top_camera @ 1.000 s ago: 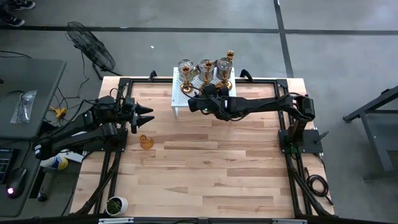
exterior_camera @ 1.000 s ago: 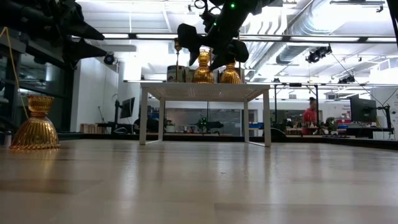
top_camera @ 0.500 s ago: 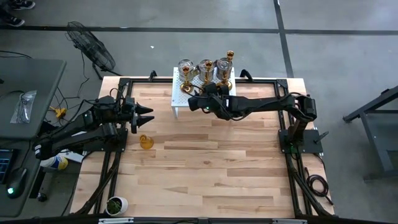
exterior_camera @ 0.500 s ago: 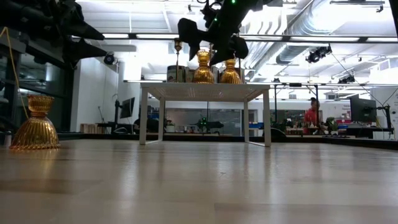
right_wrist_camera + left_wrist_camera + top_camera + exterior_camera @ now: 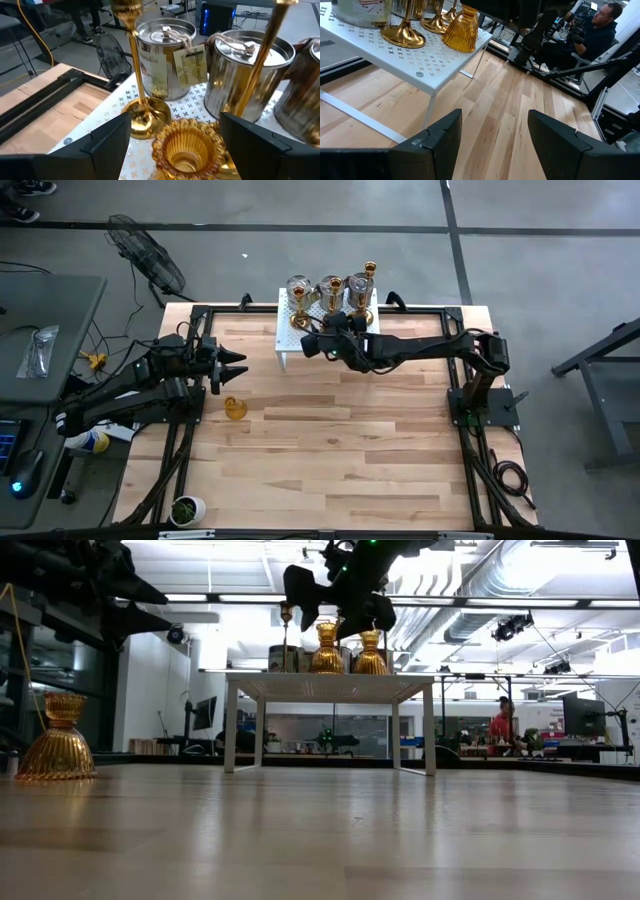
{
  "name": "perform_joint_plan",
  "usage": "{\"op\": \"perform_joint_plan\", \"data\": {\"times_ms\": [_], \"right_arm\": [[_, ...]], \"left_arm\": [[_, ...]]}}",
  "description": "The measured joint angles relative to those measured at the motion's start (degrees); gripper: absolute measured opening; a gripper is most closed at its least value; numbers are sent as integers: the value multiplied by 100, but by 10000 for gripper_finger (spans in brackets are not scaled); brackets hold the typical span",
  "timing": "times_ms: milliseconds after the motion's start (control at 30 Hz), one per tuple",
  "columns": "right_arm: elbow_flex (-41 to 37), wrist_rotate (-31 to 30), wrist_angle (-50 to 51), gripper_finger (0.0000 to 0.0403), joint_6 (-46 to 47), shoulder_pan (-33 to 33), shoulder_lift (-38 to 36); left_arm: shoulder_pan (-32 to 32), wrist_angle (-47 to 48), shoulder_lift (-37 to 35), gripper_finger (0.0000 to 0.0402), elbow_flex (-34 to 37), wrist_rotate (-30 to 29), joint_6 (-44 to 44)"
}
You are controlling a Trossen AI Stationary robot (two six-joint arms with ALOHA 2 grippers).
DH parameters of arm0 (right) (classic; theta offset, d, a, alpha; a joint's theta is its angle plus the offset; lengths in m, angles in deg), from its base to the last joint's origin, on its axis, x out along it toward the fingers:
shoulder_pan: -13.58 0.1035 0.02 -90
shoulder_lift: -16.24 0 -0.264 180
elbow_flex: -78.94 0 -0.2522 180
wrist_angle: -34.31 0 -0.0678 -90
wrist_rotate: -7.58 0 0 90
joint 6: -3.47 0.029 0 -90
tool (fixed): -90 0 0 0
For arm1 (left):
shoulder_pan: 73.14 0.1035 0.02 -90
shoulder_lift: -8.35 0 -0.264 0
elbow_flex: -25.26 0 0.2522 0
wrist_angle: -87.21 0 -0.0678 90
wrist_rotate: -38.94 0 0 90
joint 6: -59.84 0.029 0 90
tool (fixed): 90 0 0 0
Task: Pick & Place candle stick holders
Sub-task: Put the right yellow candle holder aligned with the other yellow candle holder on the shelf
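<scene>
On the white stand (image 5: pixel 290 340) at the table's far edge stand several candle stick holders: silver tins (image 5: pixel 165 55), gold stemmed ones (image 5: pixel 137 65) and two amber glass cups (image 5: pixel 187 145). My right gripper (image 5: pixel 175 125) hovers open over the stand (image 5: pixel 318 338). Its fingers are on either side of one amber cup and above it, touching nothing. Another amber holder (image 5: pixel 234 408) rests on its wide foot on the table at the left. My left gripper (image 5: pixel 243 365) waits open above the table's left side, level and pointing toward the stand.
A small white pot with a green plant (image 5: pixel 187 508) sits at the near left corner. Black frame rails (image 5: pixel 190 430) run along the table's sides. The bare wood (image 5: pixel 340 450) in the middle and near part is free room. A person (image 5: pixel 600 25) sits beyond the table.
My right gripper's fingers have risen a little above one amber holder on the stand, staying open. The holders have kept their places.
</scene>
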Motion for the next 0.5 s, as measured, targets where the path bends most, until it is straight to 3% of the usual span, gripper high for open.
{"op": "perform_joint_plan", "data": {"times_ms": [500], "right_arm": [[0,-109,-45,294,-464,0,-190]], "left_arm": [[0,0,0,223,-1,2,0]]}}
